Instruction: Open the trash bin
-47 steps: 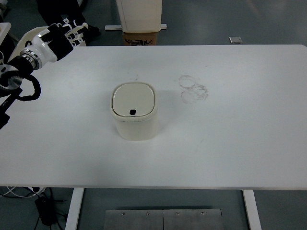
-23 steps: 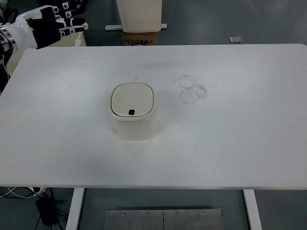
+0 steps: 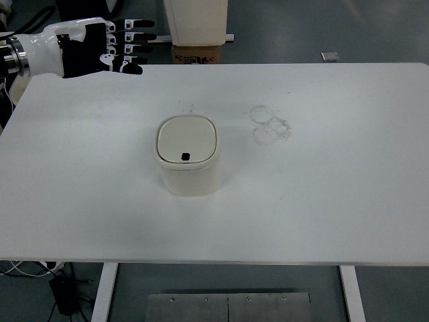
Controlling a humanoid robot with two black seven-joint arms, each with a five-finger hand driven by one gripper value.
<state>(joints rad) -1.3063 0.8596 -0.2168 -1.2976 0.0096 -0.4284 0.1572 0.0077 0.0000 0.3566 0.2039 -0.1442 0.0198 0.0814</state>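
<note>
- The left robot hand (image 3: 100, 47) sits in the upper left of the frame, over the far left corner of the worktop (image 3: 322, 201), at the end of a white-shelled forearm that enters from the left edge.
- Its fingers (image 3: 137, 36) are stretched out straight and spread, pointing toward the right of the frame; it is wide and holds nothing.
- No right robot hand shows anywhere in the frame.
- The trash bin (image 3: 189, 164) stands upright near the centre of the frame, slightly left of the middle of the worktop, well apart from the robot hand.
- The bin is cream-coloured with a rounded square shape, and its lid (image 3: 186, 138) lies flat and closed on top.
- A small dark square mark (image 3: 185, 157) shows near the lid's front edge.
- Faint ring-shaped smudges (image 3: 270, 123) mark the worktop to the upper right of the bin, close by but not touching it.
- Beyond the far edge of the worktop, at the top centre of the frame, stands a cream-coloured unit (image 3: 196, 20) with a brown cardboard box (image 3: 196, 54) at its base.
- A small flat grey object (image 3: 329, 56) lies on the floor in the upper right of the frame.
</note>
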